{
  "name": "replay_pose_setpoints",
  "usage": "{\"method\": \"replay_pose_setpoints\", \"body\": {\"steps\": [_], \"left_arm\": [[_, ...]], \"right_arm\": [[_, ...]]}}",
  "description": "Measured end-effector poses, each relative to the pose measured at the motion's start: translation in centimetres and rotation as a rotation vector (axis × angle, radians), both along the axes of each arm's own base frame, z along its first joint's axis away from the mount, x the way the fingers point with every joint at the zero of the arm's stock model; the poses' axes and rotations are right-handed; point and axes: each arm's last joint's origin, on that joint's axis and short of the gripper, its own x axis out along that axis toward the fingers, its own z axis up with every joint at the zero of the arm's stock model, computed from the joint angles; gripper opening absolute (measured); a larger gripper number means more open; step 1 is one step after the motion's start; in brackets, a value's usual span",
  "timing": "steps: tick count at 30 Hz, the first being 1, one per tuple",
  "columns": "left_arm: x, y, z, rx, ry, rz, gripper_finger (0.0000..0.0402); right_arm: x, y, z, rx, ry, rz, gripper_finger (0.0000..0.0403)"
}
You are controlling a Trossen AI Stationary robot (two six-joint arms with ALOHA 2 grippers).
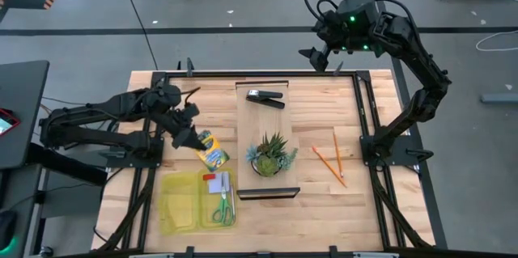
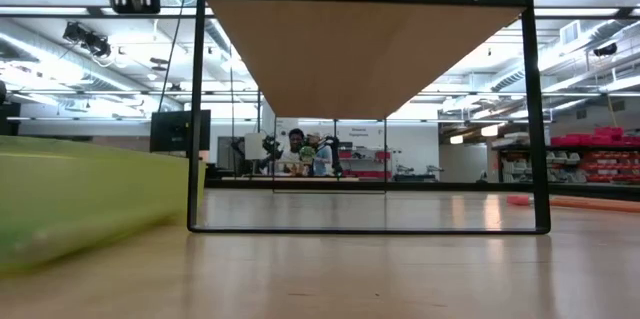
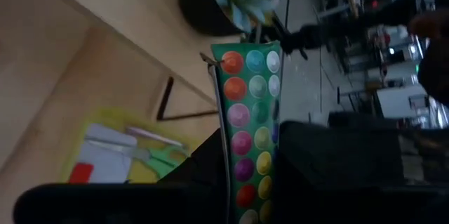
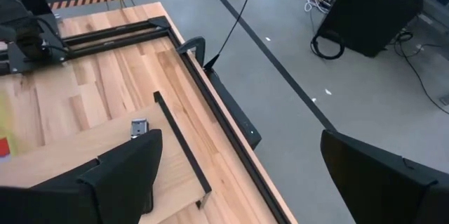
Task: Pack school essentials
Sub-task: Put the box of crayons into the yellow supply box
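Note:
My left gripper point(image 1: 188, 135) is shut on the yellow-and-green crayon box point(image 1: 213, 152), just beyond the far edge of a yellow-green tray point(image 1: 174, 205). In the left wrist view the crayon box point(image 3: 249, 112) shows a green face covered in coloured dots. In the tray lie a pale blue note pad point(image 1: 213, 183), a tiny red piece point(image 1: 209, 177) and green-handled scissors point(image 1: 221, 209). Two orange pencils point(image 1: 332, 162) lie flat on the table's right part. My right gripper point(image 1: 320, 56) hangs open above the table's far edge, its fingers point(image 4: 123, 175) wide apart and holding nothing. My left gripper pinches the crayon box at the end nearest the arm point(image 3: 247, 182), one dark finger point(image 3: 203, 164) on each broad side. The fingers come slanting down from the table's left and lie along the box. The box sticks out past the fingertips toward the plant, and it looks clear of the table.
A raised wooden shelf point(image 1: 263, 120) in a black frame point(image 2: 360, 229) spans the table's middle, with a black stapler point(image 1: 267, 98) and a spiky green potted plant point(image 1: 271, 158) on it. Black rails point(image 1: 364, 120) run along the table's edges.

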Motion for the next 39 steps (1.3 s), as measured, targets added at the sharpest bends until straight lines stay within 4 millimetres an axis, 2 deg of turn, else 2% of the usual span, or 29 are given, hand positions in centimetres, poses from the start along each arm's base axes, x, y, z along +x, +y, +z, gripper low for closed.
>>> {"method": "replay_pose_setpoints", "body": {"steps": [7,14,28,33,39], "left_arm": [[0.5,-1.7,-1.1,0.022,0.091,-0.090,0.0093],[2.1,-3.6,-3.1,0.040,0.185,-0.186,0.0088],[5.4,-7.9,-7.0,0.182,0.302,-0.346,0.0090],[6.1,-8.6,-8.2,0.201,0.337,-0.380,0.0097],[6.4,-8.6,-8.3,0.209,0.325,-0.372,0.0089]], "right_arm": [[0.0,0.0,0.0,0.000,-0.002,0.000,0.0395],[0.0,0.0,0.0,0.016,-0.011,0.004,0.0395],[0.1,0.1,0.0,0.054,-0.031,0.017,0.0395],[0.1,0.2,0.0,0.069,-0.040,0.019,0.0395],[0.1,0.2,0.0,0.076,-0.044,0.015,0.0395]]}}
